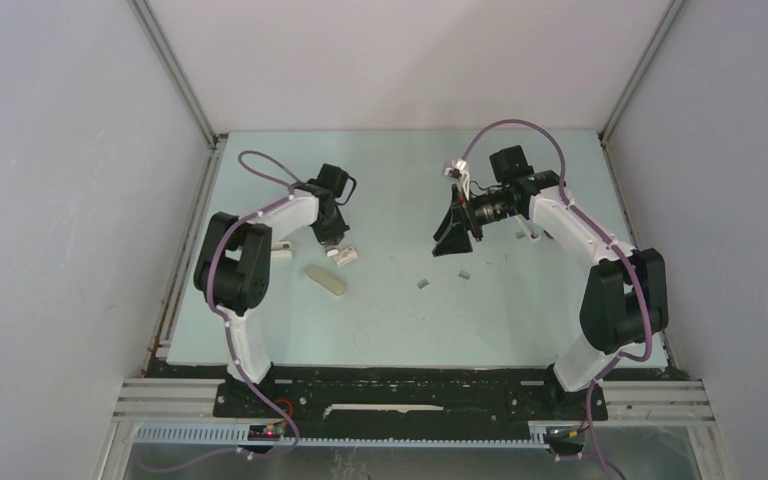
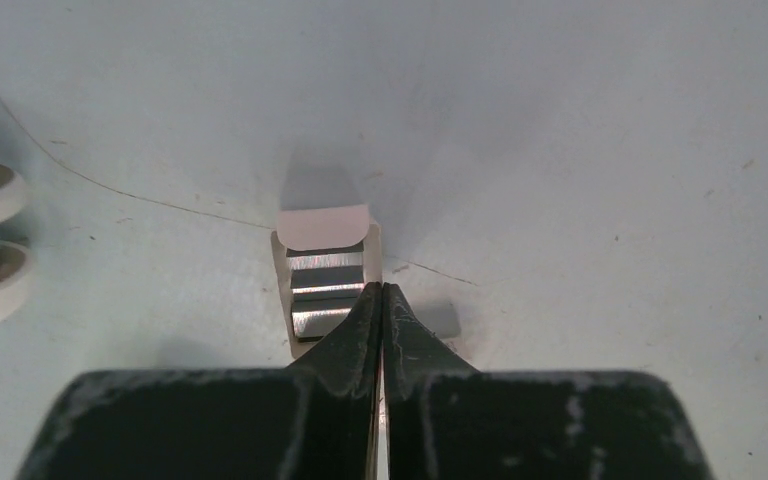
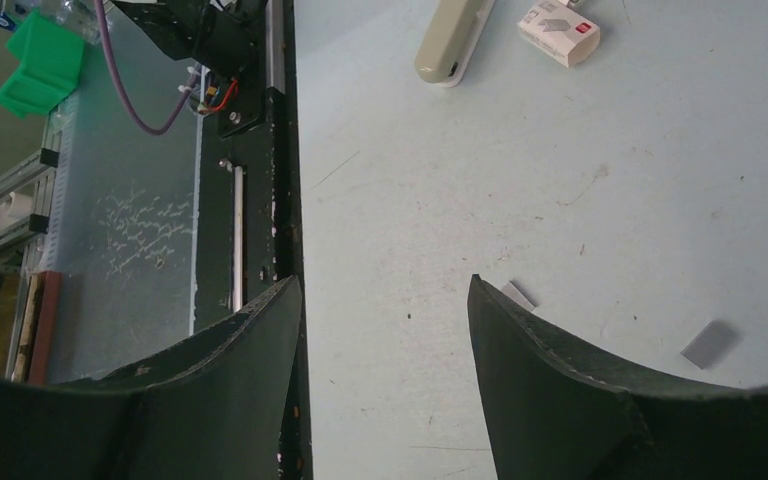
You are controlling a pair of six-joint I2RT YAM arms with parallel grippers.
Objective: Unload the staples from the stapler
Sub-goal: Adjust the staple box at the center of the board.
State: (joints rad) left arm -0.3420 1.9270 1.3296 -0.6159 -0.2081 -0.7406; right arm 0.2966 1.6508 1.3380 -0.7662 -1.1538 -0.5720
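Pale table | one beige stapler | two staples mid-table (loose strips) | left pincer together | right pincer apart

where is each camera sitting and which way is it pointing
top external: above, behind the bases, looking down on the table; both arms show.
left wrist: on the left arm, facing down at a small open box; left gripper shut.
right wrist: on the right arm, facing across the table toward the stapler; right gripper open.
shared: top and right wrist both show the stapler and loose staples.
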